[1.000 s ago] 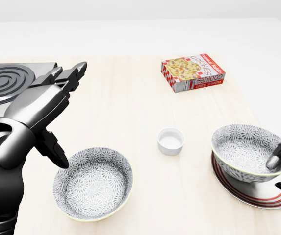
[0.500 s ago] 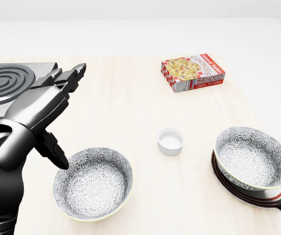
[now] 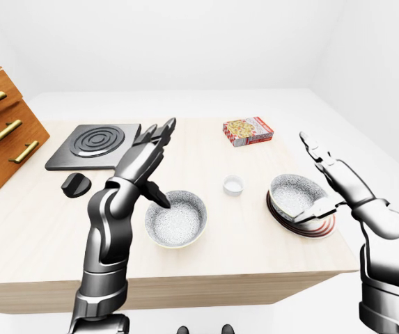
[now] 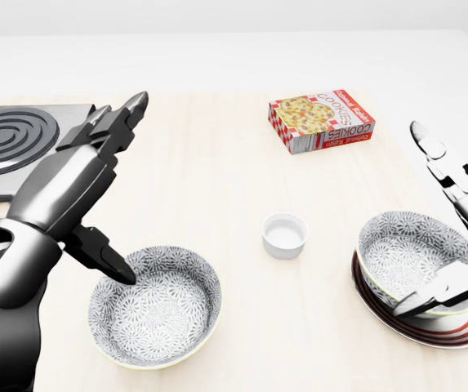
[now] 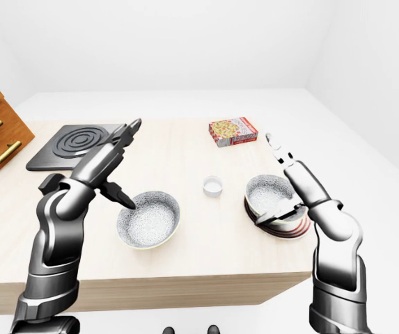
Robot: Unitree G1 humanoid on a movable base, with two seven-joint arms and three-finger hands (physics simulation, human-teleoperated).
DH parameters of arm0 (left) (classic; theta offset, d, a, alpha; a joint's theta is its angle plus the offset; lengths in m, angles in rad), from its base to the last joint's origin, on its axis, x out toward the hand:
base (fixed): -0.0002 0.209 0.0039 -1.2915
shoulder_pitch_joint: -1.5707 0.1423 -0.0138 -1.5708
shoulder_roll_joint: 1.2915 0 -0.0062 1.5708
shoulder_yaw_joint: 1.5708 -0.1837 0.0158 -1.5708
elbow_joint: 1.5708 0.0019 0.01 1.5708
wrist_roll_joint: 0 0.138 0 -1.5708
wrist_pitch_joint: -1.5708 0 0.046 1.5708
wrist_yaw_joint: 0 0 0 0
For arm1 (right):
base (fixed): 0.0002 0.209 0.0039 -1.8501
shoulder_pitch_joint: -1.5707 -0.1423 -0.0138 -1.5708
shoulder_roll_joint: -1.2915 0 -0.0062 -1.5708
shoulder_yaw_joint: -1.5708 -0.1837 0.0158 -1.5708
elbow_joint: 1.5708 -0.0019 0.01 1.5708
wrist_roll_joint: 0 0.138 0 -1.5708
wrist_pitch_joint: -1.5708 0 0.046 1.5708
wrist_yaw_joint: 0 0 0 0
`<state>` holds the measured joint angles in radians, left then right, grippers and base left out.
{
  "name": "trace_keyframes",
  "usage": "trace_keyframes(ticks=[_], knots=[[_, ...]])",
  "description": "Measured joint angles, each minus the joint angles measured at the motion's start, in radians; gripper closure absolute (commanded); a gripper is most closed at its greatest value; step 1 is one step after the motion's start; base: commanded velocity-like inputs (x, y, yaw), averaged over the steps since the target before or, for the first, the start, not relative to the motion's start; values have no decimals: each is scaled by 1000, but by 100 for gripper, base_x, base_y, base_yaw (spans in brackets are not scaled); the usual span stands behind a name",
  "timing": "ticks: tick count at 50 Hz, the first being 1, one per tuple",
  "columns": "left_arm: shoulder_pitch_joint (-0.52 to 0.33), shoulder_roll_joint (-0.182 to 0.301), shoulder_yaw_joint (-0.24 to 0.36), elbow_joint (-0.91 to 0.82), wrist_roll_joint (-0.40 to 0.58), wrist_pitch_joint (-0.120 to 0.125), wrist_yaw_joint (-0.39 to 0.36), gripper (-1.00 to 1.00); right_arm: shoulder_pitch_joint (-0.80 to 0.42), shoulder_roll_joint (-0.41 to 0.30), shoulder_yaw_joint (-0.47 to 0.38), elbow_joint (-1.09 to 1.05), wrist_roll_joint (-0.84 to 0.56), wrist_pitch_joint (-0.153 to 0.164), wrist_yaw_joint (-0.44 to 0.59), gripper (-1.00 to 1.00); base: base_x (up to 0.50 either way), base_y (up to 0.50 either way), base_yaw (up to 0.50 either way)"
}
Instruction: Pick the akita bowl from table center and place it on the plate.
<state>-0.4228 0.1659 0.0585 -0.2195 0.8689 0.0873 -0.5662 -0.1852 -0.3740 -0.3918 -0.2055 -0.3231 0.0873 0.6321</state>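
Observation:
A patterned akita bowl (image 4: 413, 260) sits upright on the red-striped plate (image 4: 442, 335) at the right of the head view. My right gripper (image 4: 420, 219) is open around the bowl's right side: its fingers (image 4: 442, 163) point up and its thumb is above the rim nearest me. A second bowl of the same pattern (image 4: 156, 306) rests on the table at lower left. My left gripper (image 4: 123, 196) is open above that bowl's left rim, with the thumb tip just over the rim and the fingers pointing away.
A cookie box (image 4: 321, 120) lies at the top of the table and a small white cup (image 4: 284, 235) stands between the bowls. A black hotplate (image 4: 13, 143) is at upper left, with a black knob (image 3: 77, 184) on its near side and a wooden drawer unit (image 3: 1, 132) to its left.
My right hand has let go of the bowl, which settled flat on the plate, then lifted and spread open. The left hand has barely shifted.

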Motion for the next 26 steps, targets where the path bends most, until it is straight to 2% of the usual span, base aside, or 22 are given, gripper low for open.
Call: trace_keyframes(ticks=[7,13,20,26], knots=[[41,-26,-10,-68,-63,0,45,-100,-21,61,43,-91,80,0,-72,-100,0,0,0],[77,-48,-18,-109,-124,0,90,-100,-34,113,79,-116,164,0,-176,-100,0,0,0],[106,-60,-23,-133,-190,0,143,-100,-19,157,119,-128,248,0,-277,-100,0,0,0],[126,-67,-24,-140,-245,0,192,-100,13,189,144,-147,305,0,-324,-100,0,0,0]])
